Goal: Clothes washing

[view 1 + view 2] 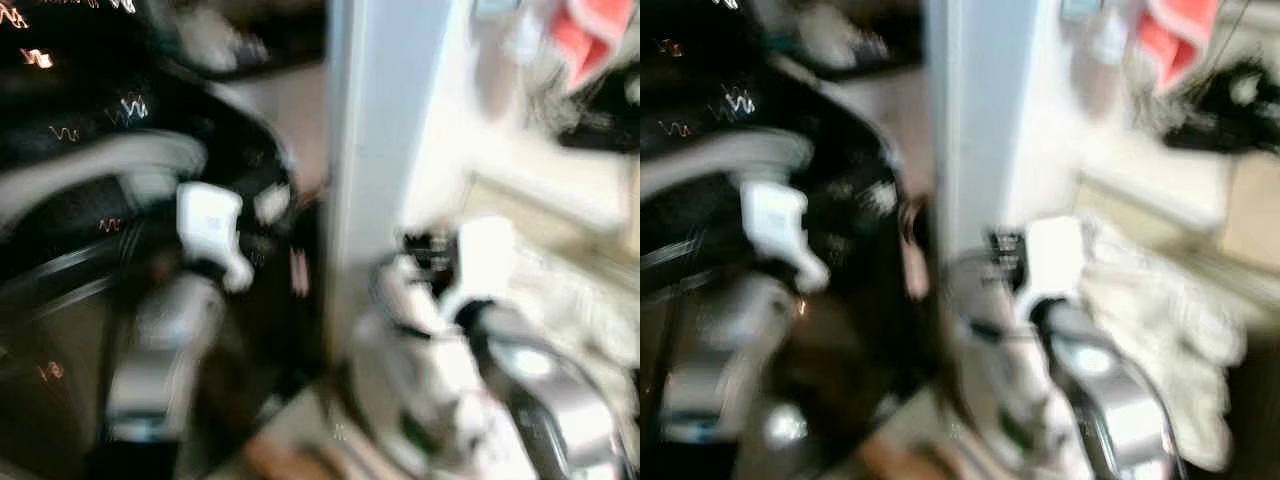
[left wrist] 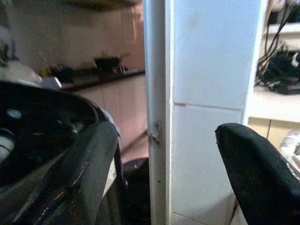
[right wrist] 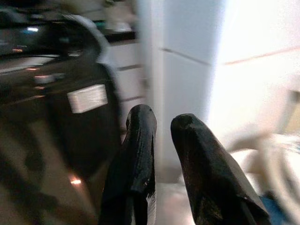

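The left end effector (image 2: 164, 178) is hanging wide open, the right end effector (image 3: 161, 126) nearly closed, both empty. The dark washing machine (image 2: 42, 136) is sitting beside them, a white pillar (image 2: 206, 93) just ahead. Heavy head-view blur is risking a collision.

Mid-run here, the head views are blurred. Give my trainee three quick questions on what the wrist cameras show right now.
1. True or false: the left end effector is open, nothing between its fingers.
2. What stands straight ahead of it? A) white tiled pillar B) a basket C) a person
3. The right end effector has its fingers ____ with only a narrow gap.

Key: 1 true; 2 A; 3 close together.
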Available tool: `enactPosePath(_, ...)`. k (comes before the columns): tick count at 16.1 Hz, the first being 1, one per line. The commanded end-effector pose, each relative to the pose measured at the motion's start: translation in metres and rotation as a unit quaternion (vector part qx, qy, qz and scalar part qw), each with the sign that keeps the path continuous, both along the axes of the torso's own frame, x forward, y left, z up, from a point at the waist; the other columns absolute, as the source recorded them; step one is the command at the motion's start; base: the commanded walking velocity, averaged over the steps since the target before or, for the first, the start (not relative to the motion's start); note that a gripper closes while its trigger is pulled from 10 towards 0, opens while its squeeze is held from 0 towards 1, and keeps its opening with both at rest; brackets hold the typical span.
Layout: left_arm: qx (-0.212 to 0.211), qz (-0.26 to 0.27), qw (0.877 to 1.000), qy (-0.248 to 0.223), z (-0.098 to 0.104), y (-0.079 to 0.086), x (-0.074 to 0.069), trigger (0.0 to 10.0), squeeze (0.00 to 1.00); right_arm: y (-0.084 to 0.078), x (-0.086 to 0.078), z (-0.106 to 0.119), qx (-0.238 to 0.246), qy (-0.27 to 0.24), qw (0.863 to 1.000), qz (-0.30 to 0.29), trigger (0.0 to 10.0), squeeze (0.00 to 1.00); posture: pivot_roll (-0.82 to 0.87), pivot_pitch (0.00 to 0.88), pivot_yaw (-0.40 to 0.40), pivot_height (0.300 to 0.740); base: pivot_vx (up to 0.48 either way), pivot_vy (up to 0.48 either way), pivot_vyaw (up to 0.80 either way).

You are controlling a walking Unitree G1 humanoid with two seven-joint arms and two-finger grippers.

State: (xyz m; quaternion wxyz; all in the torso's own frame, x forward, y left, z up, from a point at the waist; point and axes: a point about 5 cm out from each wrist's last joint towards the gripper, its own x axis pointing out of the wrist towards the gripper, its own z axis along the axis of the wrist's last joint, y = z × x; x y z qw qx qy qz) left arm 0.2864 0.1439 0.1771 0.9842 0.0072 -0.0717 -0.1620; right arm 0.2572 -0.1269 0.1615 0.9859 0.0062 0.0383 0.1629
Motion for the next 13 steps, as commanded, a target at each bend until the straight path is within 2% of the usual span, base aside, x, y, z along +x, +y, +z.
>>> enactPosePath(1, 0.001, -0.013, 1.0, -0.002, 0.003, -0.009, 0.001, 10.0, 0.0, -0.007, 0.0, 0.0, -0.012, -0.002, 1.0, -0.01, 10.0, 0.0, -0.06, 0.0, 0.0, 0.74, 0.0, 0.0, 0.0)
enactPosePath(4, 0.017, -0.017, 1.0, 0.007, -0.003, -0.009, 0.0, 10.0, 0.0, -0.008, 0.001, -0.003, -0.021, 0.003, 1.0, -0.009, 10.0, 0.0, -0.05, 0.0, -0.007, 0.74, 0.0, 0.102, 0.0)
enactPosePath(13, 0.035, -0.021, 0.999, 0.021, -0.009, -0.011, -0.001, 10.0, 0.0, -0.013, 0.001, -0.011, -0.023, 0.021, 0.999, -0.021, 10.0, 0.0, -0.06, 0.0, -0.006, 0.74, 0.0, 0.38, 0.0)
